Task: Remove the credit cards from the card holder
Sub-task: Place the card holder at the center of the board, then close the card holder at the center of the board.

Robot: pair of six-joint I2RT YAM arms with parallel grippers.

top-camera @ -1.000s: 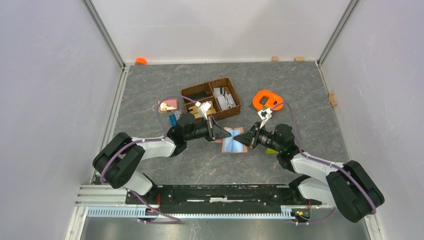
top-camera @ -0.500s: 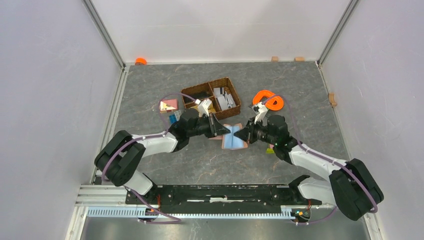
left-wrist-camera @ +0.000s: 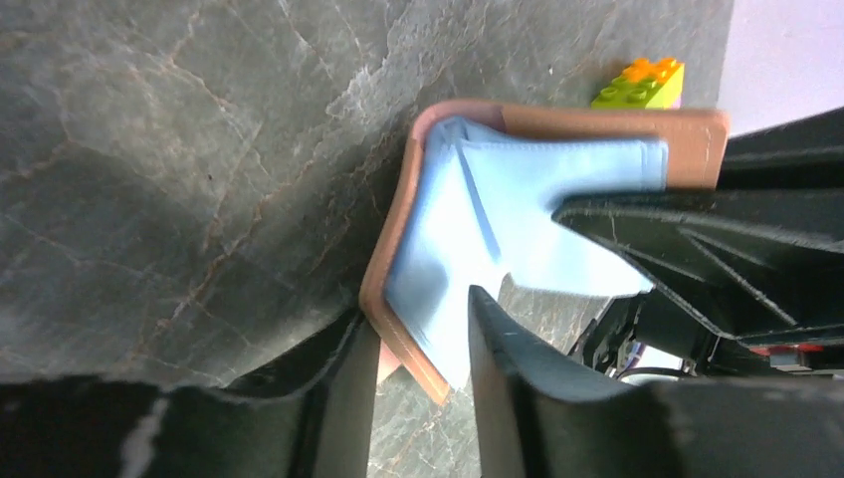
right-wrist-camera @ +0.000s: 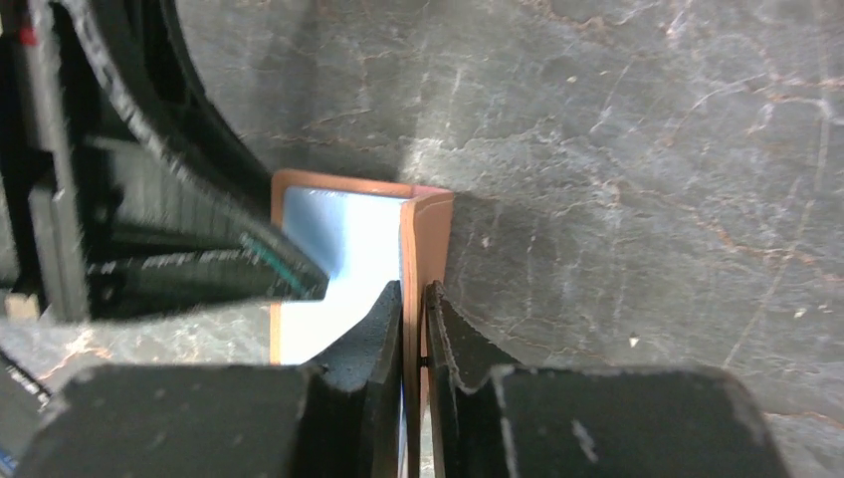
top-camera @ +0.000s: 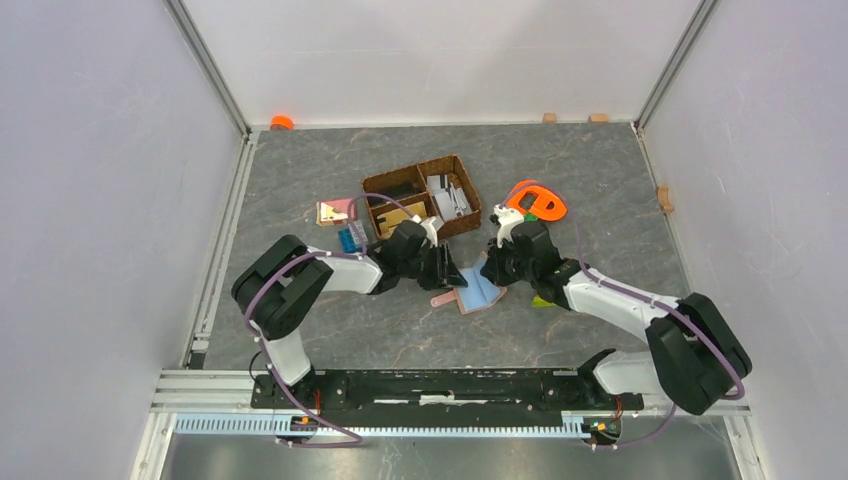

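**Card holder [top-camera: 478, 292] gripped at one flap near the middle of the top view**

A grey marbled table [top-camera: 600, 180] is seen filling the top view. A dark-brown woven basket [top-camera: 408, 168] is set just above the middle, with grey and white flat pieces in its right compartment; whether these are the credit cards cannot be told. An orange piece [top-camera: 555, 208] is seen to the basket's right.

Just below the basket, the card holder is spread open on the table, its pale blue lining turned up. In the left wrist view the card holder [left-wrist-camera: 518, 179] is straddled at its lower brown edge by the left gripper [left-wrist-camera: 420, 349], whose jaws are parted some way; whether that edge is pressed cannot be told. In the right wrist view the card holder [right-wrist-camera: 338, 239] is pinched by the right gripper [right-wrist-camera: 415, 319], the jaws drawn almost together on the upright brown flap. In the top view the left gripper [top-camera: 450, 275] and right gripper [top-camera: 490, 272] are met over it from either side.

A small green-and-yellow brick [top-camera: 541, 301] is seen just to the card holder's right.
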